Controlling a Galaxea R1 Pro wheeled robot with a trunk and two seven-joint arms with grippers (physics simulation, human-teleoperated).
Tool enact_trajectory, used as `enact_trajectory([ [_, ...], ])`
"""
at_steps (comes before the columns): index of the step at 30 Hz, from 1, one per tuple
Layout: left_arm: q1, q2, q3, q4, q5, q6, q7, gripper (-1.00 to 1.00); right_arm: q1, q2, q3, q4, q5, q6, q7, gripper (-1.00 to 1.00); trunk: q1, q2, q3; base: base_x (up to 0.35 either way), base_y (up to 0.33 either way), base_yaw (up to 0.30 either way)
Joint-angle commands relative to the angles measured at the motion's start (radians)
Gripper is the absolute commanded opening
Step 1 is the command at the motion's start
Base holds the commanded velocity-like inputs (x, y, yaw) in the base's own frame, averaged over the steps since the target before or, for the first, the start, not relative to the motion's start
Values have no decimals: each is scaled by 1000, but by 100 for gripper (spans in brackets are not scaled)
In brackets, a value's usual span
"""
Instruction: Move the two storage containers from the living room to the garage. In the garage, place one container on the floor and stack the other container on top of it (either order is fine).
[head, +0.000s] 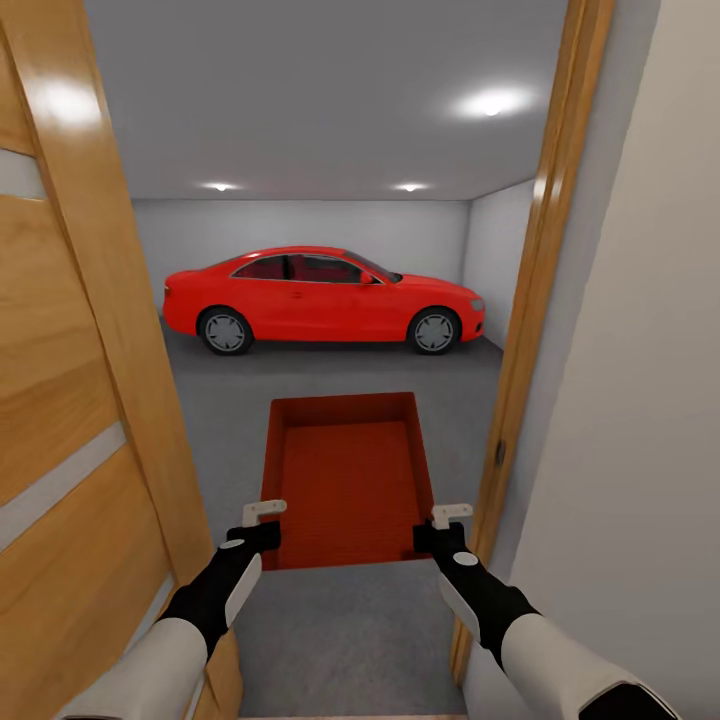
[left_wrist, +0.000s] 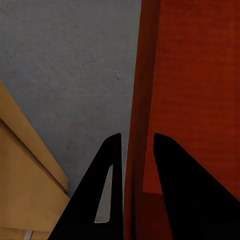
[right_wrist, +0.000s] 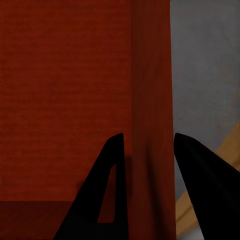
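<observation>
One orange-red storage container (head: 350, 480) hangs level between my two arms, open side up and empty, over the garage's dark grey concrete floor (head: 340, 630). My left gripper (head: 262, 525) straddles its left wall near the corner closest to me, and is shut on it. In the left wrist view the black fingers (left_wrist: 112, 165) stand on either side of that red wall (left_wrist: 145, 75). On the opposite wall my right gripper (head: 445, 528) holds the same way; the right wrist view shows its gripper (right_wrist: 147, 142) clamped across the wall's edge (right_wrist: 150, 75).
I am in a doorway into the garage. An open wooden panel door (head: 70, 400) stands close on the left; the wooden door frame (head: 530, 300) and a white wall (head: 640, 400) are close on the right. A red car (head: 320, 300) is parked across the far side.
</observation>
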Motion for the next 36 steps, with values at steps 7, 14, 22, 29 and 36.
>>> enact_trajectory([
  [7,-1,1,7,-6,-2,5,9,-100,-1,-53,-8,44,-16,-6,-40,-100,0,-1,0,0,0,0],
  [14,-1,2,7,-5,-2,5,9,-100,-1,-53,-8,44,-16,-9,-40,-100,0,-1,0,53,0,0],
  [22,-1,1,7,-7,-2,5,9,-100,-1,-53,-8,44,-16,-9,-40,-100,0,-1,0,232,0,0],
  [29,-1,1,7,-7,-2,5,9,-100,-1,-53,-8,44,-16,-9,-40,-100,0,-1,0,245,2,0],
  [36,-1,1,7,-7,-2,5,10,-100,-1,-53,-8,44,-16,-9,-40,-100,0,-1,0,104,23,0],
])
